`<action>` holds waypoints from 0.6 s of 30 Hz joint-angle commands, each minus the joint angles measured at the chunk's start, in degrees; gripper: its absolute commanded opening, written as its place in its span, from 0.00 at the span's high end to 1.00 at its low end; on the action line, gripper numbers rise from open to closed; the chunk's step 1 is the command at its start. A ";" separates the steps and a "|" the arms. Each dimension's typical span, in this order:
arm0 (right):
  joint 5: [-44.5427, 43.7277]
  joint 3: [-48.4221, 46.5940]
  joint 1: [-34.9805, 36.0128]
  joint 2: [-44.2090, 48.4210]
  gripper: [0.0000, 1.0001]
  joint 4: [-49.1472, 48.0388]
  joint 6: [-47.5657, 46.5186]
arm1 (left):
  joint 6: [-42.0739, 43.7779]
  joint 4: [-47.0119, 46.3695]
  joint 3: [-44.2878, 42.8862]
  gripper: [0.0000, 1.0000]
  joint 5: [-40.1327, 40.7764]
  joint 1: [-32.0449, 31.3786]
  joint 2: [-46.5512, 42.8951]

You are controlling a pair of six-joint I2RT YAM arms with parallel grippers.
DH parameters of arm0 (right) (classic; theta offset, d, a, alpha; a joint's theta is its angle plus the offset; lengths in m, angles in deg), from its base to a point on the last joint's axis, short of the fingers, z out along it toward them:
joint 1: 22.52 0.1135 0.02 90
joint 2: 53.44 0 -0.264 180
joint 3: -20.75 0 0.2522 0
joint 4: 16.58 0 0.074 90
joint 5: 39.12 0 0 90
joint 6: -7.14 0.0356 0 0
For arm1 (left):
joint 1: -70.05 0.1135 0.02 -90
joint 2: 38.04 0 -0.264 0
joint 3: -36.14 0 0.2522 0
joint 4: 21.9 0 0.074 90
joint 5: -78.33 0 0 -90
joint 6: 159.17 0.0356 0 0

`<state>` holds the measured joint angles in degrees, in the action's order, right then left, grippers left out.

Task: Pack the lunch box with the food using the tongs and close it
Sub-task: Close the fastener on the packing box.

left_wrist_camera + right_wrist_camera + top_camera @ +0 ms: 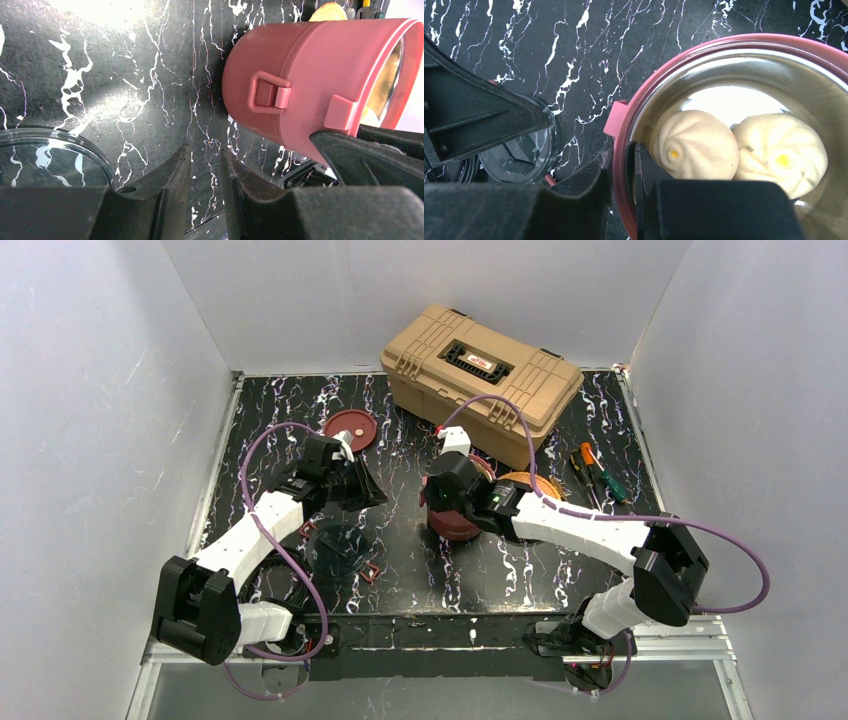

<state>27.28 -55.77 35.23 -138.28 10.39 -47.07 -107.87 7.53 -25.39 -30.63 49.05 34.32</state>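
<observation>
The lunch box (456, 526) is a maroon steel-lined bowl standing mid-table, its lid off. Two beige buns (696, 145) (781, 152) of the food lie inside it. My right gripper (440, 502) is shut on the bowl's rim (674, 60), one finger inside and one outside (621, 160). My left gripper (360, 485) hovers left of the bowl (300, 75), slightly open with only table showing between its fingers (206, 150). A flat maroon lid (351, 428) lies at the back left. The tongs are not in view.
A tan toolbox (480, 380) stands at the back. An orange woven plate (525, 485) sits right of the bowl, and screwdrivers (600, 472) lie to its right. A clear round lid (340, 550) rests under the left arm, with a small red clasp (370, 573) beside it.
</observation>
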 commanded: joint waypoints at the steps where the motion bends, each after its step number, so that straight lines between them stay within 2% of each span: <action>1: 3.18 0.53 -0.01 -3.36 0.97 5.44 1.52 | 1.40 2.64 -0.85 0.72 -1.55 0.18 -1.10; 5: 3.01 -0.24 -0.01 -2.69 0.81 5.49 1.05 | 1.94 4.00 -0.57 0.66 -0.49 0.55 -2.90; 10: 3.10 -3.66 -0.01 -2.11 0.63 7.50 -0.57 | 3.27 7.43 -0.74 0.51 0.15 1.75 -5.41; 15: 3.33 -7.27 -0.01 -1.19 0.47 9.04 -3.17 | 4.39 12.34 -0.66 0.38 1.26 3.66 -9.66; 18: 4.27 -8.88 -0.01 -0.04 0.39 9.62 -4.45 | 4.59 15.76 -0.50 0.33 1.72 4.66 -12.19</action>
<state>30.50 -60.21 35.19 -140.18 18.30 -48.93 -104.78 16.49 -25.37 -29.86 52.40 26.10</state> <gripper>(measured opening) 0.569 0.640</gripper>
